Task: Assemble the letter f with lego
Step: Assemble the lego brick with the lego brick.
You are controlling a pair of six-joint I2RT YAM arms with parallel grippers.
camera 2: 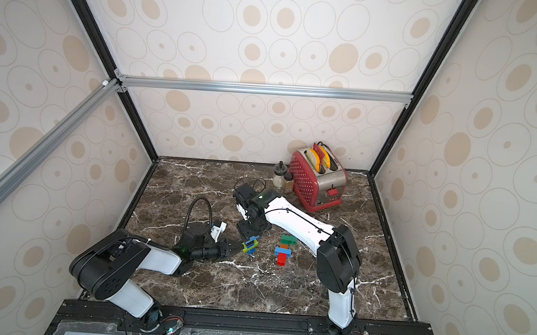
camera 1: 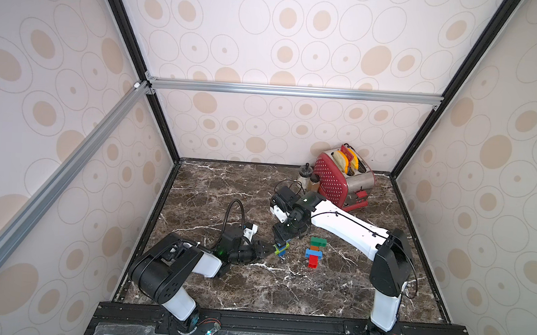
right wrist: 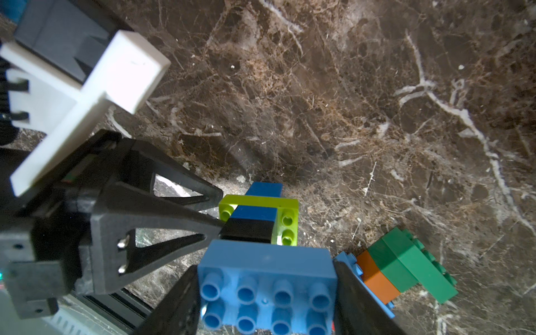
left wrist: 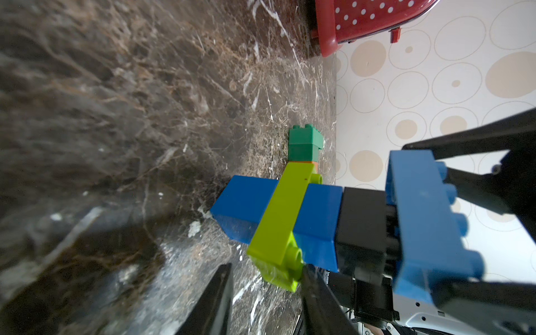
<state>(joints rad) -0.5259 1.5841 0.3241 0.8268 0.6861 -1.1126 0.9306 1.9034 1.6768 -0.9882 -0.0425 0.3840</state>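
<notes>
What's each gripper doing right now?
Left gripper: jaws flank the lime green brick's end; grip cannot be told.
Right gripper: closed, holding the light blue brick.

Toaster (camera 1: pixel 341 176) stands at the table's (camera 1: pixel 220 284) back right, with two jars (camera 1: pixel 307 177) just left of it. Near the middle, a brick cluster (camera 1: pixel 281 250) lies between the left gripper (camera 1: pixel 269 250), on its left, and the right gripper (camera 1: pixel 283 240), which comes from behind and clamps the top brick (right wrist: pixel 266 261). A brick stack (camera 1: pixel 315 252) lies just to the right.
</notes>
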